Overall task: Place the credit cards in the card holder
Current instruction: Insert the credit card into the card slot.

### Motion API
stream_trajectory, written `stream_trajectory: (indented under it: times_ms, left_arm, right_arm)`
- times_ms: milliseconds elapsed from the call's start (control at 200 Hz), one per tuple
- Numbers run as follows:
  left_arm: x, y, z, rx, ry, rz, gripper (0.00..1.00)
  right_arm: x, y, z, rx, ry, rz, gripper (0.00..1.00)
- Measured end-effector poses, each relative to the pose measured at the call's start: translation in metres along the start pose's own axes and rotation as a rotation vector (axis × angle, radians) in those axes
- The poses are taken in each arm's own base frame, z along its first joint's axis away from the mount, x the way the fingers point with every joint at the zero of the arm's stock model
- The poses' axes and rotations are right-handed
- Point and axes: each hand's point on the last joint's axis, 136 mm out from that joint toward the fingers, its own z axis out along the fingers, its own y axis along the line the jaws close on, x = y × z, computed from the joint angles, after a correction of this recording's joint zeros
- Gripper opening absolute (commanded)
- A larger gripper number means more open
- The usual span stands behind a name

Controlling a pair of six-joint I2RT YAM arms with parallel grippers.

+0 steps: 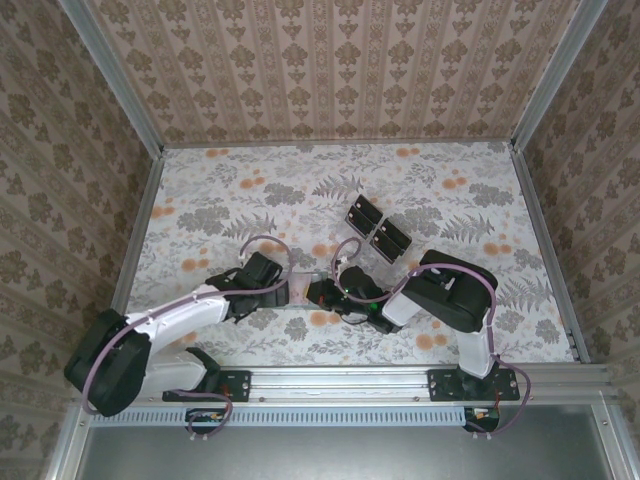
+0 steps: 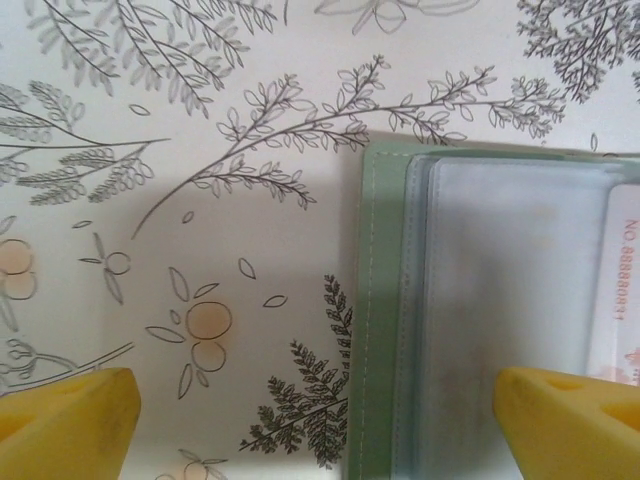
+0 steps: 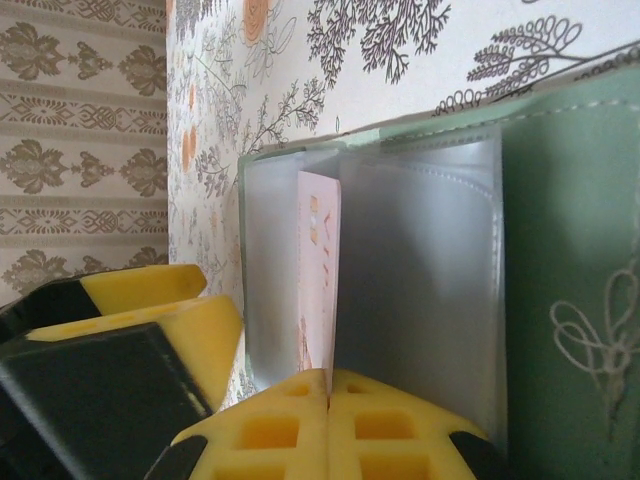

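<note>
Left gripper (image 2: 315, 425): yellow fingertips spread wide, nothing between them. In the left wrist view one tip sits at 7 o'clock over the bare patterned table (image 2: 200, 120), the other at 5 o'clock over the open card holder (image 2: 380, 300).

The holder lies flat on the table, taking up the 3 to 5 o'clock part of that view. Its sage-green border is toward 9, with the clear pocket just inside. A pale pink credit card (image 2: 625, 290) sits at the 3 o'clock edge, printed number legible.

Right gripper (image 3: 329, 420): fingers pressed together at 6 o'clock of the right wrist view. The card's near edge meets their seam and appears pinched. The card is seen edge-on, running toward 12 into the holder's clear pocket. The green cover face is at 3 o'clock.

Top view: the grippers are close together, the left at 9 o'clock of the right. A clear stand (image 1: 378, 228) with black blocks lies at 1 o'clock from the right gripper, apart from it.
</note>
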Motion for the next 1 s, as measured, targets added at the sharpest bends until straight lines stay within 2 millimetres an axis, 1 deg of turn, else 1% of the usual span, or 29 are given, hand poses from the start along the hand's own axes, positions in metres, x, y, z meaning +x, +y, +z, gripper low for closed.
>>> stream_trajectory:
  times_ms: [170, 260, 380, 565, 1000]
  left_arm:
    - [-0.004, 0.012, -0.008, -0.043, -0.02, -0.042, 1.0]
    - [-0.003, 0.02, -0.007, -0.07, -0.011, -0.069, 1.0]
    - [-0.001, 0.026, -0.004, -0.094, 0.004, -0.09, 1.0]
    - [0.005, 0.028, 0.002, -0.11, 0.031, -0.088, 1.0]
    - [0.008, 0.027, 0.006, -0.113, 0.044, -0.085, 1.0]
  right_arm:
    - [0.001, 0.0, 0.001, -0.003, 0.006, 0.01, 0.0]
    - [0.001, 0.0, 0.001, -0.004, 0.006, 0.011, 0.0]
    - [0.001, 0.001, 0.001, -0.006, 0.009, 0.01, 0.0]
    - [0.001, 0.0, 0.001, -0.01, 0.017, 0.012, 0.0]
    - [0.001, 0.002, 0.007, -0.03, 0.097, 0.026, 0.0]
